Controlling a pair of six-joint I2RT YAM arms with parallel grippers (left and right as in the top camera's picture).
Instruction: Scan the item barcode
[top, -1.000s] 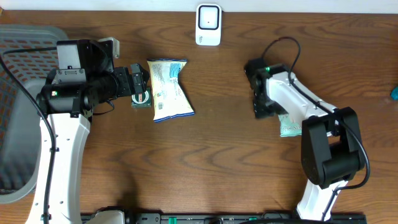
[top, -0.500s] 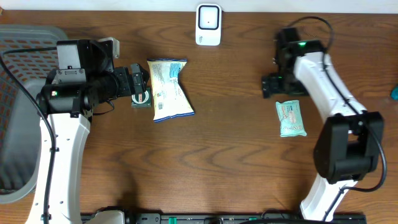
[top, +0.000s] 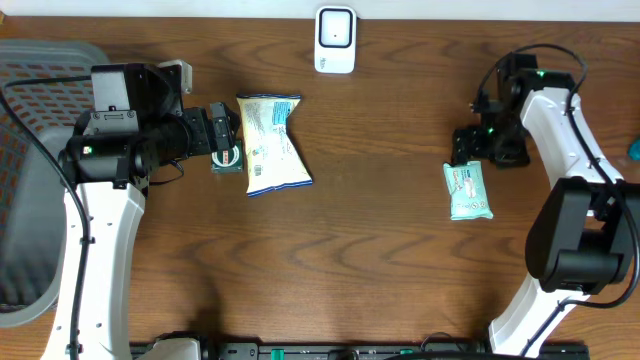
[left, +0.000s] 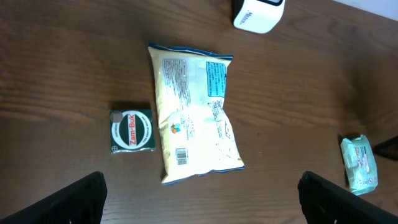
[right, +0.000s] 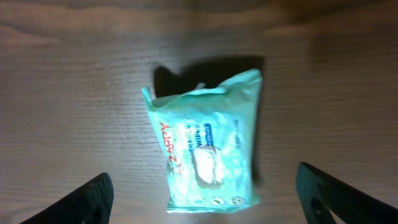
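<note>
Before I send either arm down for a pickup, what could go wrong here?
The small green Zam-Buk box sits close beside the cream crinkled snack bag; grabbing the bag could drag it along. The teal soft wipes pack lies label-up with no barcode showing, so it may need flipping.

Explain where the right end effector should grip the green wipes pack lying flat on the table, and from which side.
Come straight down: the wipes pack lies flat on the table, so nothing gets under it sideways. Pinch across its narrower width, mid-length on the long edges; the open right end effector looks wide enough.
</note>
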